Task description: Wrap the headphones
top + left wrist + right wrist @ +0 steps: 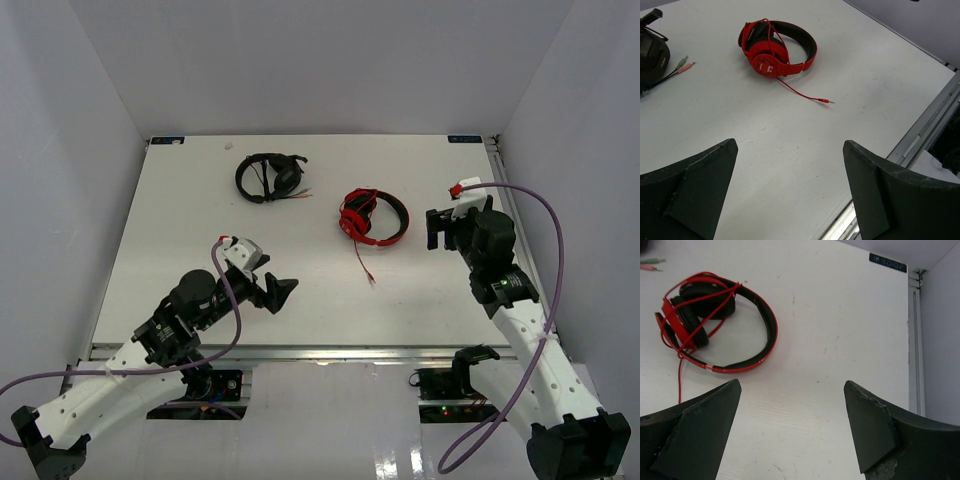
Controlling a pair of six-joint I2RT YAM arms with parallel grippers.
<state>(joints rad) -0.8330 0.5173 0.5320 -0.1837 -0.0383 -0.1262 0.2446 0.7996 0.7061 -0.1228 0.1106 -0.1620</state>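
Left gripper [280, 292] hangs over the near-left of the table [190, 210], jaws wide apart and empty. Right of centre lie the red headphones [353, 217], cable [365, 262] partly looped over the cups with a loose tail trailing nearward; they look light, the stiff headband good for bracing and the limp cable best pinched near its plug [827, 101]. Right gripper [436, 230] hovers just right of them, jaws spread, holding nothing.
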